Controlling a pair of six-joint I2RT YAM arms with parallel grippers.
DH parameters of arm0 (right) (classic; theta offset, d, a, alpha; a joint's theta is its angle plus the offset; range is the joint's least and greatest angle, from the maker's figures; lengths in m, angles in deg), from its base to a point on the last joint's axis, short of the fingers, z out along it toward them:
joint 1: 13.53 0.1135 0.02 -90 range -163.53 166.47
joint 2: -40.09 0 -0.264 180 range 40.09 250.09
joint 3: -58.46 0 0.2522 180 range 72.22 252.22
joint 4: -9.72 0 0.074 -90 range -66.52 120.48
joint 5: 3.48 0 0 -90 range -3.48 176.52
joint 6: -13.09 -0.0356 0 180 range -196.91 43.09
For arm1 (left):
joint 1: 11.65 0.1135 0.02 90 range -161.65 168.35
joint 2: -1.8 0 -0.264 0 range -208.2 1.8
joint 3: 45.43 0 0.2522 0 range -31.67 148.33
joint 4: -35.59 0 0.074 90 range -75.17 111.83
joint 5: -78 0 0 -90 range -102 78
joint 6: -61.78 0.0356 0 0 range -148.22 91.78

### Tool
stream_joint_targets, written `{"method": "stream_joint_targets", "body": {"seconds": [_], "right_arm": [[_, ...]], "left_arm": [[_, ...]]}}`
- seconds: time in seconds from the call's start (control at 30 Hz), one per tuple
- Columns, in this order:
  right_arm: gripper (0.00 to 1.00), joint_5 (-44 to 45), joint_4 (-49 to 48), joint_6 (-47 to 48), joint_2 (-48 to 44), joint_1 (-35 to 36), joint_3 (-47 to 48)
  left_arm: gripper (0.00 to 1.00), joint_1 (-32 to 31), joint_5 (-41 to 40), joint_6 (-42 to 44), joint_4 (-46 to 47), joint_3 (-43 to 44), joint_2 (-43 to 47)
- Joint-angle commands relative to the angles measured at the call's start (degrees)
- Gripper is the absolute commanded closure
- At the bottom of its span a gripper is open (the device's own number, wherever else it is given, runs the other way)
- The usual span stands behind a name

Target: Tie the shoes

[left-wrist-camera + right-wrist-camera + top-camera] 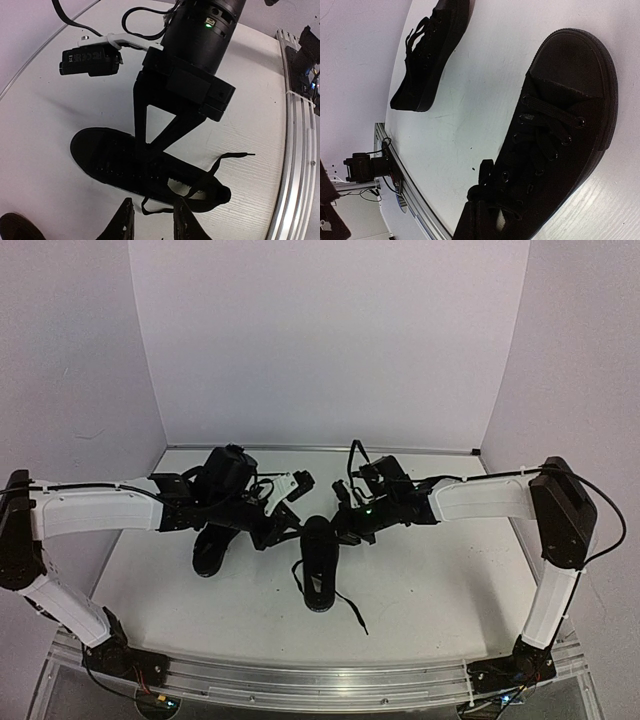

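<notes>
One black shoe (319,565) lies in the middle of the white table (450,580), heel toward the metal rail (320,680) at the near edge, and the other shoe (213,548) lies apart on its left. The right pincer (146,151) is squeezed tight on the middle shoe's laced top, and the left pincer (154,220) hangs a little bit open by a lace loop (157,210). Bare table spreads to the right and in front.

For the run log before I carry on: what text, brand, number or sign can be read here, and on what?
No text reads clearly.
Wrist camera on the right arm: white print on its black housing, too blurred to read.
Black shoes: no brand or label visible.
</notes>
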Motion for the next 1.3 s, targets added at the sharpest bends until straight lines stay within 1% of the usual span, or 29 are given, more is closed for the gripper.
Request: {"method": "stream_joint_targets", "body": {"seconds": [0.0,0.13,0.37,0.5,0.63,0.7,0.77,0.87,1.07,1.27], "right_arm": [[1.0,-0.4,-1.6,-0.1,-0.7,-0.3,0.7],[1.0,-0.2,-1.6,-0.3,-1.0,-0.3,0.2],[1.0,-0.2,-1.8,-0.5,-1.4,-0.3,-0.1],[1.0,-0.2,-1.8,-0.5,-1.6,-0.3,-0.1],[1.0,-0.2,-1.8,-0.5,-1.8,-0.3,-0.2],[1.0,-0.4,-1.8,-0.5,-1.9,-0.3,-0.2],[1.0,-0.4,-2.0,-0.6,-2.0,-0.3,-0.4],[1.0,-0.8,-2.3,-0.7,-2.0,-0.2,-0.6],[1.0,-1.7,-3.0,-1.7,-1.7,-0.3,-0.7],[1.0,-2.1,-3.5,-2.3,-1.8,-0.2,-0.9]], "left_arm": [[0.76,1.8,4.8,-1.1,6.0,-0.3,-4.3],[0.77,1.9,7.2,-0.4,8.0,1.0,-9.1],[0.79,1.9,10.0,0.7,10.8,1.7,-14.4],[0.84,1.9,10.5,0.6,11.8,0.2,-15.6],[0.85,2.0,10.6,-0.4,13.9,-2.2,-15.1],[0.84,2.0,10.0,-0.6,14.4,-3.0,-14.6],[0.78,2.0,9.1,-1.0,15.9,-3.7,-13.2],[0.72,2.0,7.8,-1.5,18.6,-4.4,-10.7],[0.72,2.0,4.9,-0.6,20.7,-4.0,-9.8],[0.73,2.0,5.6,0.5,21.2,-3.1,-11.9]]}}
